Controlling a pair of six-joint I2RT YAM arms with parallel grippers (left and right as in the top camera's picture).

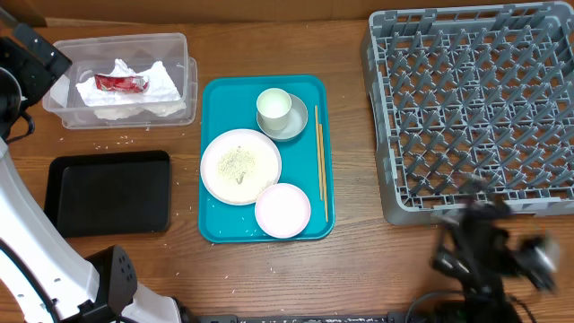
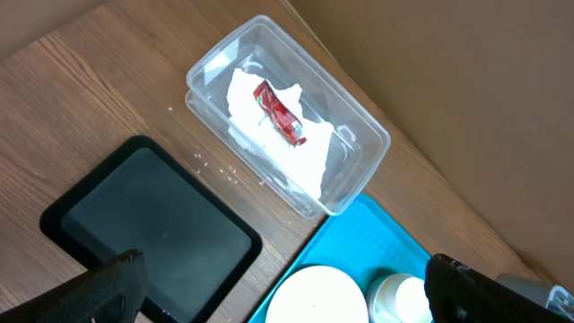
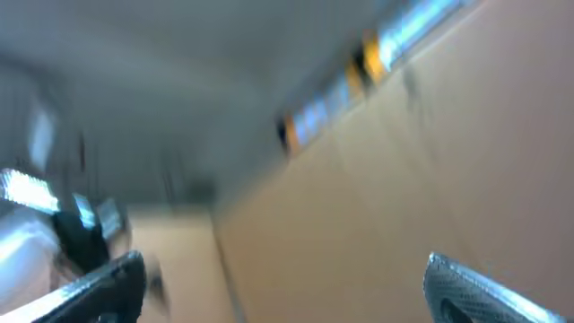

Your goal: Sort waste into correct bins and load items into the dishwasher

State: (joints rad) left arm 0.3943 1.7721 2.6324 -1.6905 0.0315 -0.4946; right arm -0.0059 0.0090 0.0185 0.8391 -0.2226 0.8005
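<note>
From overhead, the tub (image 1: 121,40) sits at the upper left of the table (image 1: 359,269). It holds the napkin (image 1: 148,97), with the wrapper (image 1: 119,82) lying on top. Loose rice (image 1: 117,142) is scattered on the wood between the tub and the black tray (image 1: 109,191) just below it. The teal tray (image 1: 224,99) lies in the middle and carries all the dishes. The cup (image 1: 273,108) stands in the bowl (image 1: 300,121) at the top, and the big plate (image 1: 240,166), smeared with rice residue, is at the left. The small plate (image 1: 282,210) sits at the bottom against the big plate's edge, and the chopsticks (image 1: 320,161) lie lengthwise along the right side. The rack (image 1: 475,108) fills the upper right, apart from the teal tray. The left arm (image 1: 27,233) runs along the left edge. The right arm (image 1: 489,256) is a dark blur below the rack, and its pincer cannot be read there. In the left wrist view, the left gripper (image 2: 282,265) hangs high over the table with its fingers (image 2: 117,283) spread wide and nothing between them. The tub, the black tray and a corner of the teal tray lie beneath it. The right wrist view is heavily blurred. The right gripper (image 3: 282,269) shows its fingers (image 3: 108,283) in the two lower corners, wide apart and holding nothing, against a smeared brown and grey background.
</note>
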